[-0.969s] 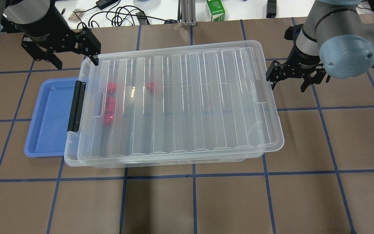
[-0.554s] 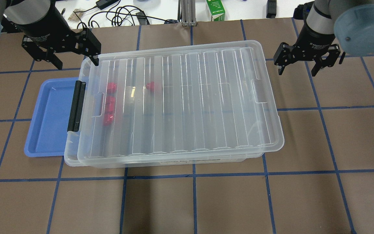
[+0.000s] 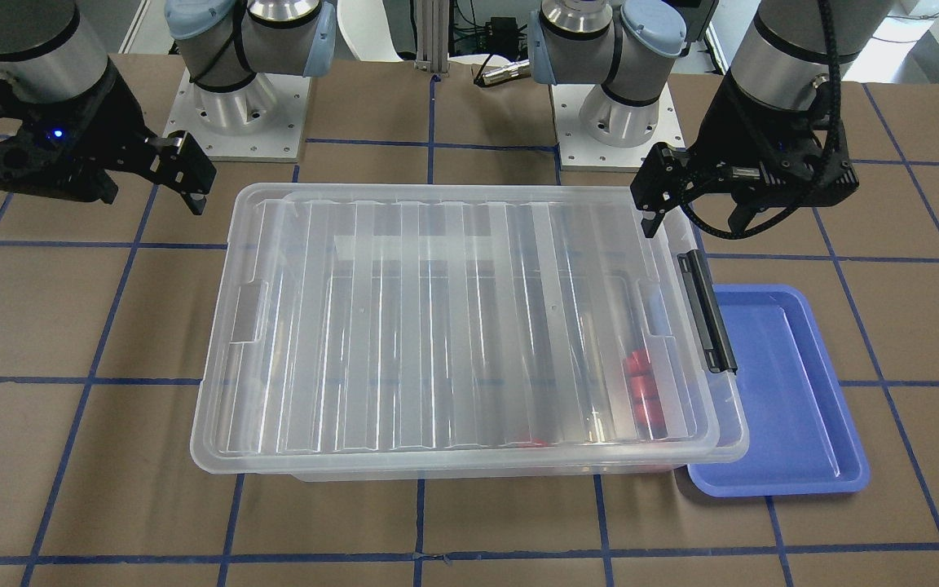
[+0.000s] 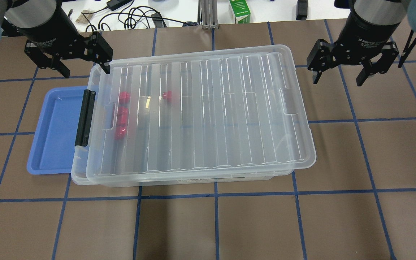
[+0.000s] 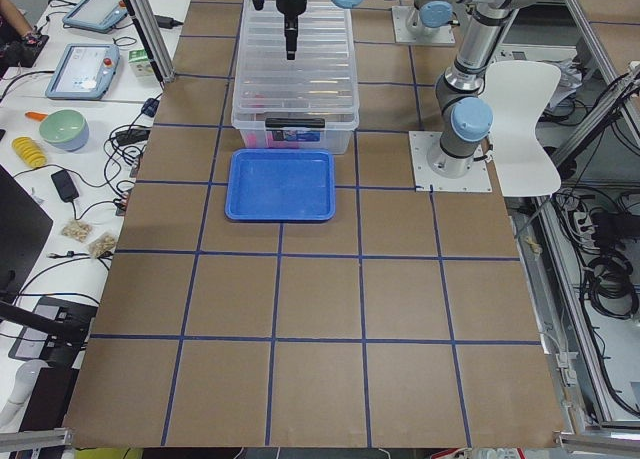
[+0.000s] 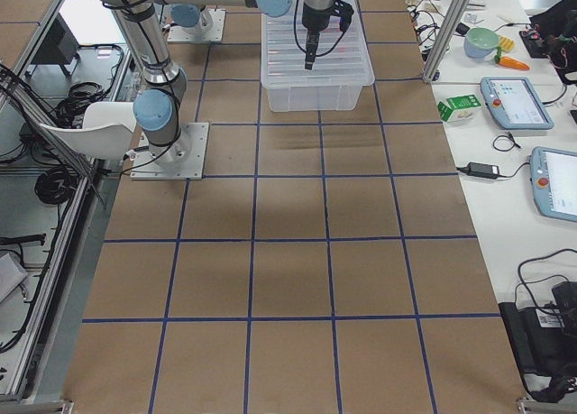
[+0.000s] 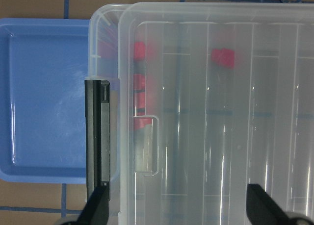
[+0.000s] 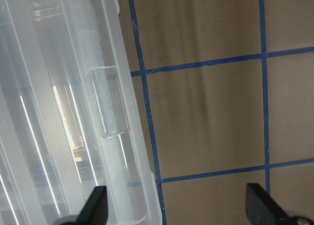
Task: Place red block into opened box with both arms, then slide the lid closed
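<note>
The clear box (image 4: 79, 172) stands mid-table, its black bar (image 4: 85, 117) at its left end. The ribbed lid (image 4: 211, 108) lies over nearly all of it, slightly skewed and overhanging the right end. A narrow strip by the bar stays uncovered. Several red blocks (image 4: 122, 115) lie inside near the left end, blurred through the lid (image 7: 221, 112). My left gripper (image 4: 84, 68) hangs open at the box's far left corner, holding nothing. To the right of the lid's far right corner, my right gripper (image 4: 337, 80) is open and apart from it.
A shallow blue tray (image 4: 54, 133) lies against the box's left end, partly under it. A green carton (image 4: 239, 11) and cables (image 4: 135, 16) sit beyond the table's far edge. The arm bases (image 3: 241, 106) stand on the near side of the box.
My right gripper has drawn back from the lid's right edge, moving farther away and to the right. The left gripper, lid and blocks have not moved.
</note>
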